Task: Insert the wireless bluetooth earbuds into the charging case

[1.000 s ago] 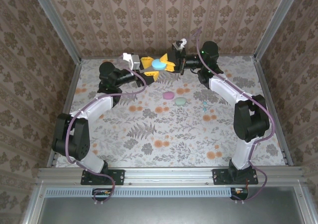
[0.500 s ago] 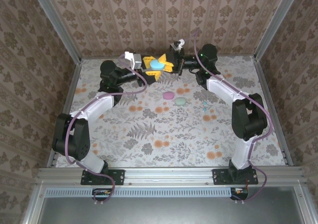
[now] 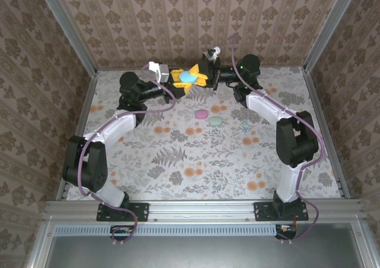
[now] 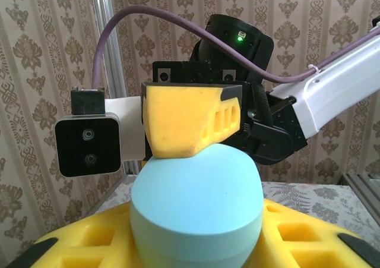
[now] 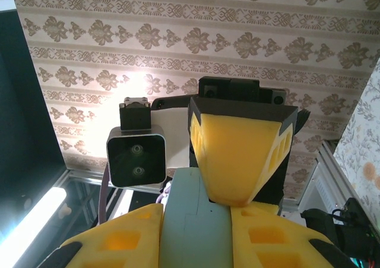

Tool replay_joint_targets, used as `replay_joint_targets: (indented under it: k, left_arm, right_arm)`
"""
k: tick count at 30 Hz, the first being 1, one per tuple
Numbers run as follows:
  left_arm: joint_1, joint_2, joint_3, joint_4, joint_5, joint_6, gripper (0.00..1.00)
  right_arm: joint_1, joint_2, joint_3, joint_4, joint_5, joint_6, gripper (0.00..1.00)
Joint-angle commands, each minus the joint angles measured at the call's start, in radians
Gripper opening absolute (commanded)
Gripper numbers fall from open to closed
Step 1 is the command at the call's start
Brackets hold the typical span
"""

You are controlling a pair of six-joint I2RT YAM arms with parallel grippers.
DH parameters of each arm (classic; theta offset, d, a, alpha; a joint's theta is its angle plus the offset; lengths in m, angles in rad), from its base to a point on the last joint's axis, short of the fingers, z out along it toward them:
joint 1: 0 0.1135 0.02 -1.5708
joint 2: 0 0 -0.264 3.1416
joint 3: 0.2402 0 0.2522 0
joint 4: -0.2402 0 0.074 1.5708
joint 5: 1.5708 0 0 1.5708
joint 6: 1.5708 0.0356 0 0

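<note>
While one tiny teal earbud [image 3: 244,125] lies on the floral table [image 3: 178,155], too small to show its heading, the smooth, pebble-shaped teal charging case [image 3: 189,76] sits beyond it, long axis left to right, with right gripper [image 3: 200,78] clamped on it and left gripper still closing around it

Tiny teal earbud [image 3: 244,125], too small for any detail

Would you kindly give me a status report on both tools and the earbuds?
Right tool shut on teal case, left tool still closing around it, raised near back wall. Teal earbud loose on table. Nearby: pink case, mint case.
</note>
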Motion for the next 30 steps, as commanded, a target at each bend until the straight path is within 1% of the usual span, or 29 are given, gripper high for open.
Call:
replay_joint_targets:
  k: [1, 8, 10, 12, 14, 15, 16, 17, 19, 22, 23, 27, 30]
  left_arm:
    - [-0.008, 0.007, 0.034, 0.012, 0.017, 0.01, 0.4]
    - [-0.012, 0.008, 0.041, 0.016, 0.015, 0.003, 0.41]
    - [-0.013, 0.01, 0.044, 0.015, 0.018, -0.002, 0.4]
    - [-0.013, 0.012, 0.046, 0.015, 0.017, -0.006, 0.36]
    - [-0.014, 0.013, 0.048, 0.014, 0.015, -0.008, 0.35]
    - [-0.014, 0.014, 0.047, 0.011, 0.012, -0.007, 0.34]
    - [-0.014, 0.013, 0.046, 0.008, 0.013, -0.004, 0.33]
    - [-0.012, 0.013, 0.046, 0.002, 0.012, -0.002, 0.32]
    - [-0.014, 0.01, 0.046, -0.024, 0.012, 0.007, 0.32]
    - [-0.013, 0.008, 0.038, -0.05, 0.012, 0.017, 0.31]
    - [-0.015, 0.007, 0.035, -0.055, 0.011, 0.019, 0.31]
    - [-0.022, 0.012, 0.023, -0.095, 0.003, 0.036, 0.3]
    - [-0.036, 0.002, 0.023, -0.185, -0.002, 0.083, 0.29]
  right_arm:
    - [0.005, 0.016, -0.015, 0.037, 0.029, -0.006, 0.2]
    - [0.005, 0.016, -0.025, 0.015, 0.037, -0.029, 0.2]
    - [0.006, 0.016, -0.021, 0.017, 0.037, -0.03, 0.2]
    - [0.005, 0.018, -0.021, 0.013, 0.037, -0.031, 0.21]
    - [0.004, 0.016, -0.026, -0.013, 0.036, -0.05, 0.25]
    - [0.0, 0.011, -0.031, -0.046, 0.037, -0.074, 0.29]
    - [-0.003, -0.002, -0.037, -0.106, 0.039, -0.122, 0.33]
    - [-0.008, -0.015, -0.041, -0.174, 0.043, -0.182, 0.33]
    - [-0.015, -0.059, -0.036, -0.399, 0.052, -0.362, 0.37]
    - [-0.02, -0.114, 0.015, -0.744, 0.075, -0.639, 0.53]
    - [-0.023, -0.125, 0.032, -0.82, 0.084, -0.7, 0.55]
    - [-0.05, -0.173, 0.04, -0.959, 0.14, -0.84, 0.63]
    - [-0.067, -0.223, 0.048, -1.129, 0.241, -1.024, 0.64]
